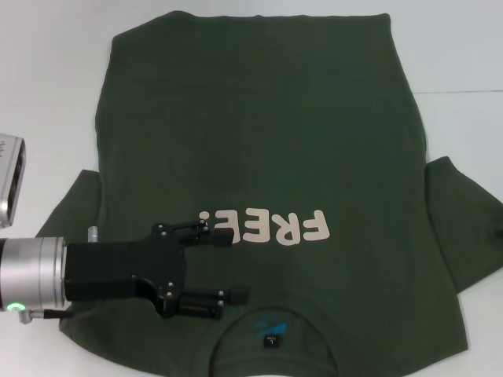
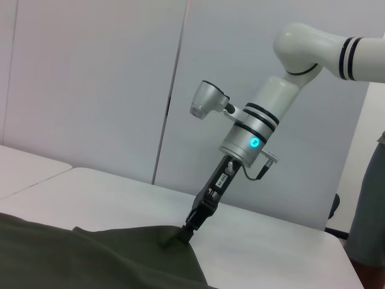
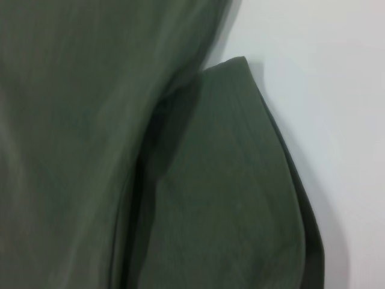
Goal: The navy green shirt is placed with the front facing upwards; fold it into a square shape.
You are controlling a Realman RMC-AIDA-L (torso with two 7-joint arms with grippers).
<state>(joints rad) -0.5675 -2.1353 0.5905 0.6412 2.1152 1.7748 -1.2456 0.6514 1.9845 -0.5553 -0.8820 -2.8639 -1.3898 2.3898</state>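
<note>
Green shirt [image 1: 259, 141] lies collar-near on worktop [image 1: 47, 71]; left claw [image 1: 224, 263] hovers wide over its near-left chest; right claw [image 2: 186, 232] pinches right sleeve

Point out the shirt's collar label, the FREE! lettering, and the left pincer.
collar label [image 1: 272, 341]: head view, on the small dark tag inside the neckline.
FREE! lettering [image 1: 275, 228]: head view, on a middle cream letter.
left pincer [image 1: 222, 265]: head view, midway between its open fingertips.
</note>
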